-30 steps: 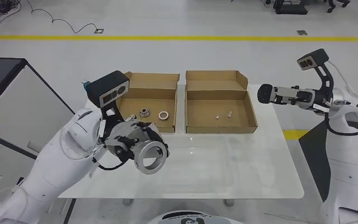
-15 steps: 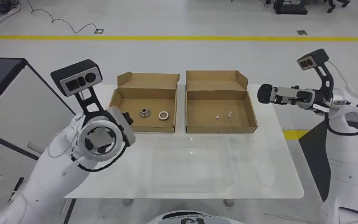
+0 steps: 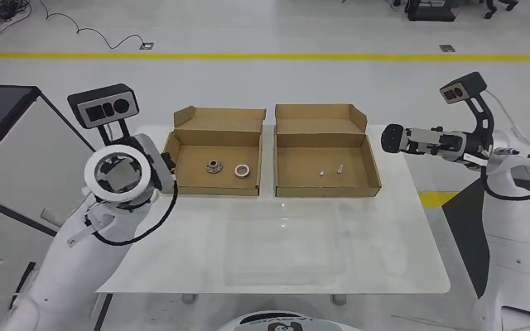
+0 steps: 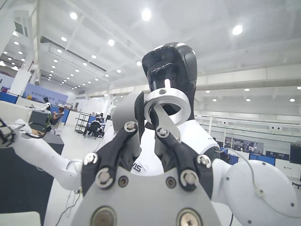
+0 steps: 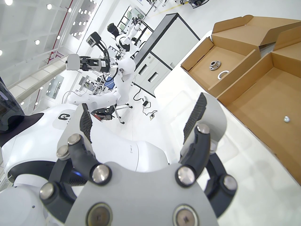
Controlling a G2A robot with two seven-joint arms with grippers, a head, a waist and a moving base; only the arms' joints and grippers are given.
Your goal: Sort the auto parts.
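A white worktop was seen carrying two open cardboard boxes, set just beside each other along the worktop's far edge. The left box was placed toward the worktop's far left corner, and the right box toward the far right corner.

The left tool was held raised at the worktop's left edge and was turned toward the robot's head. It was pinched on a metal collar, with one finger passed through the bore and the other pressed against the outer wall.

The right tool was held above the worktop's far right corner, with its fingers spread and nothing gripped between them.

A flanged hub and a flat ring were found lying apart in the left box. Two small fasteners were found in the right box.
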